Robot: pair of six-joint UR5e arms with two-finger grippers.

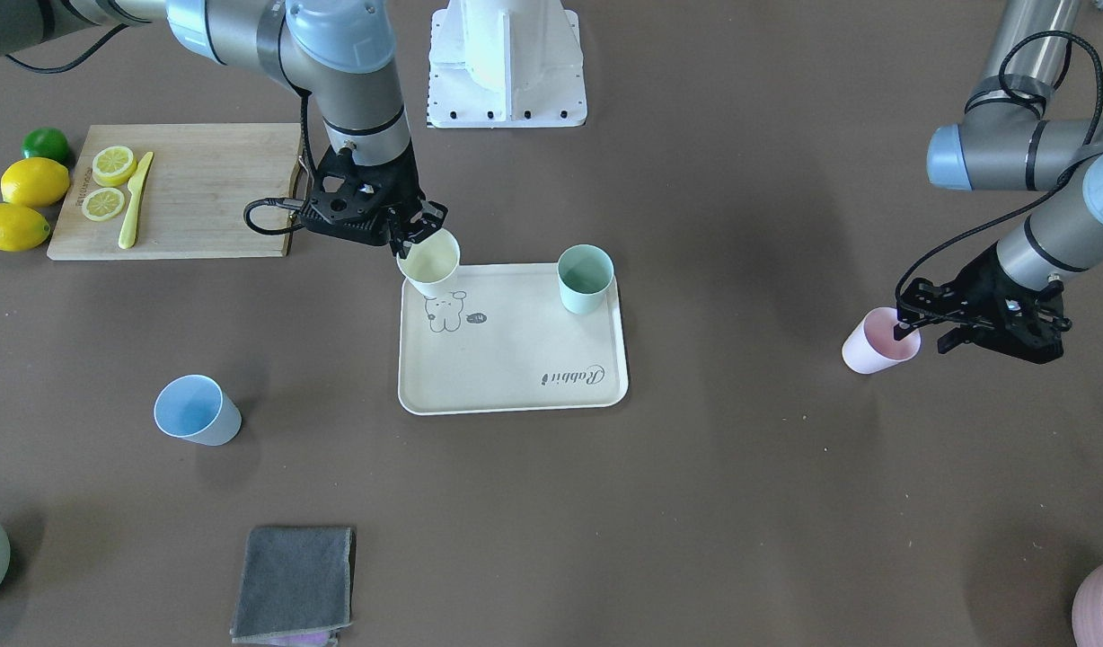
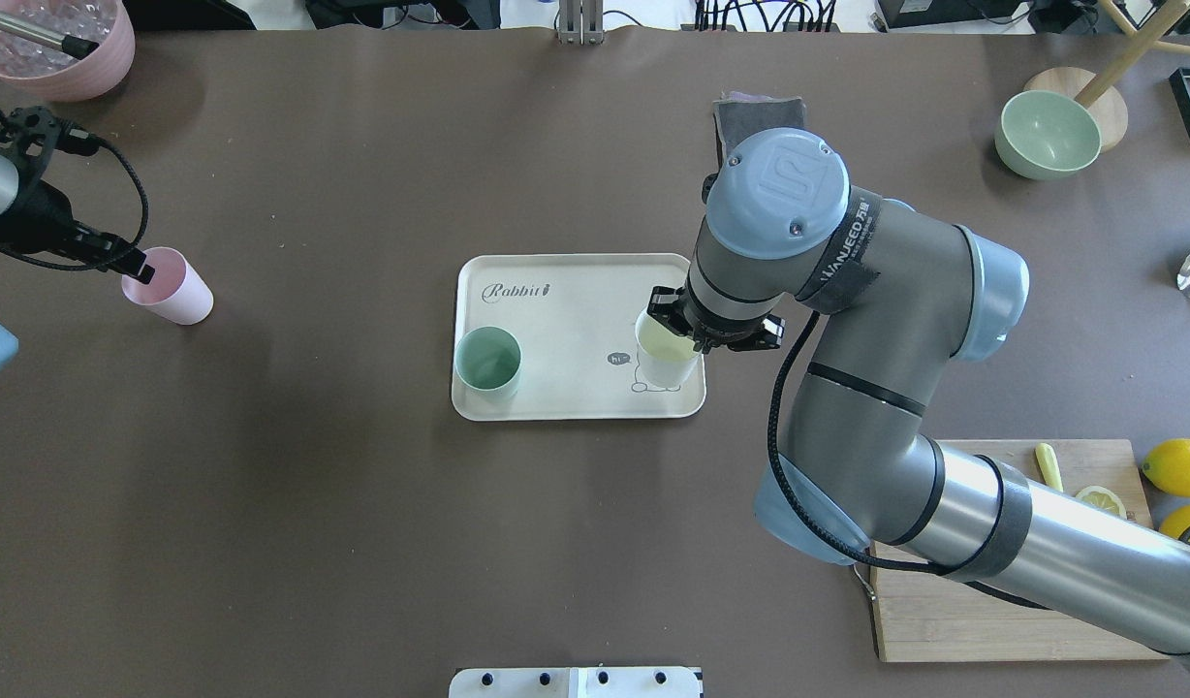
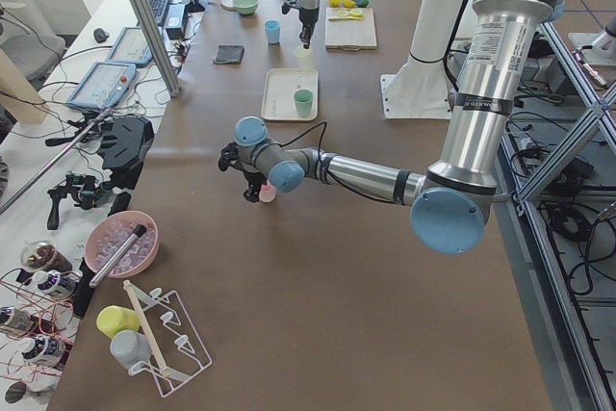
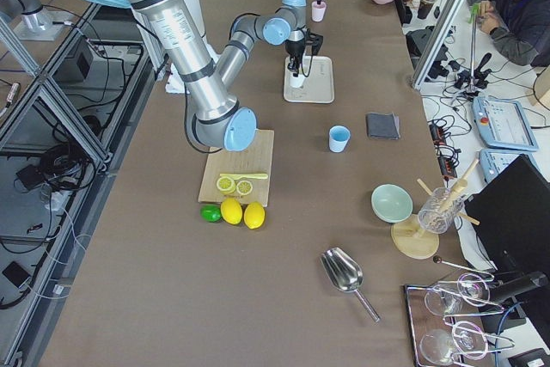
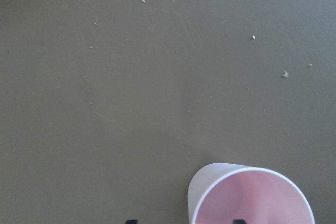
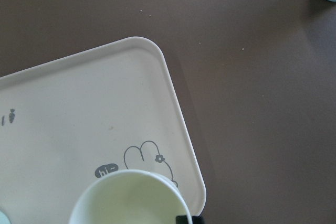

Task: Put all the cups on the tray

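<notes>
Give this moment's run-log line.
right gripper: yellow cup at tray corner; left gripper: open at pink cup; on tray: mint cup; off: blue cup

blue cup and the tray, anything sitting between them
Nothing: in the front-facing view bare tabletop runs from the light blue cup to the tray; the grey cloth lies off that line.

On my brown worktop (image 1: 740, 503) I see the cream tray (image 1: 507, 359) at centre, the light blue cup (image 1: 195, 411) well apart from it, a wooden cutting board (image 1: 210, 189) with two lemons (image 1: 34, 182) and a lime (image 1: 46, 144) beside it, and a folded grey cloth (image 1: 295, 582).
</notes>
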